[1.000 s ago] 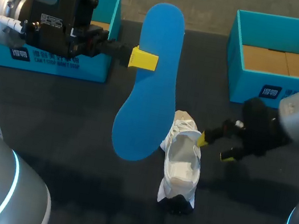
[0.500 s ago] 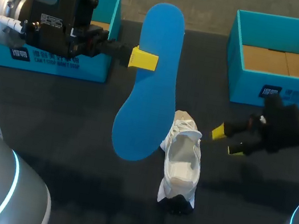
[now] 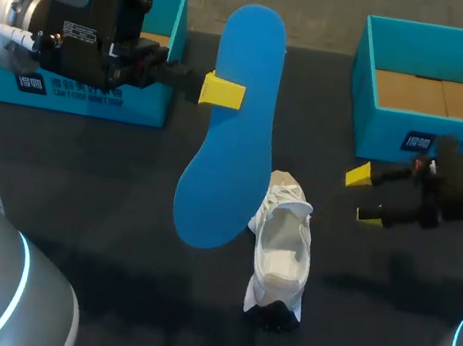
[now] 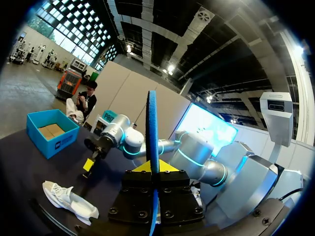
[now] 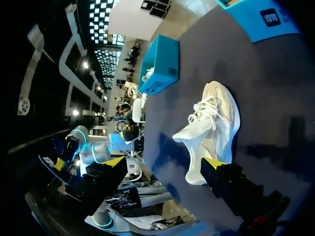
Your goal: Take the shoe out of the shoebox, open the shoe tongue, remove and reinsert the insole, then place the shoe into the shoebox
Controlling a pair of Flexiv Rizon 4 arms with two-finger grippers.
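Holding the blue foam insole [image 3: 235, 129] clear of the white lace-up shoe [image 3: 281, 258]: roughly midway through the task.
The left pincer [image 3: 222, 91] is clenched on the insole's edge, keeping it in the air above the middle of the dark bench [image 3: 113, 233]. The shoe lies on the bench toward its near edge, outside the teal cardboard shoebox [image 3: 135, 107] at the far-left corner and the second teal shoebox [image 3: 392, 130] at the far-right. The right pincer [image 3: 364, 196] hangs released, apart from the shoe. Unboxing and insole removal look done; reinserting the insole and boxing the shoe remain.
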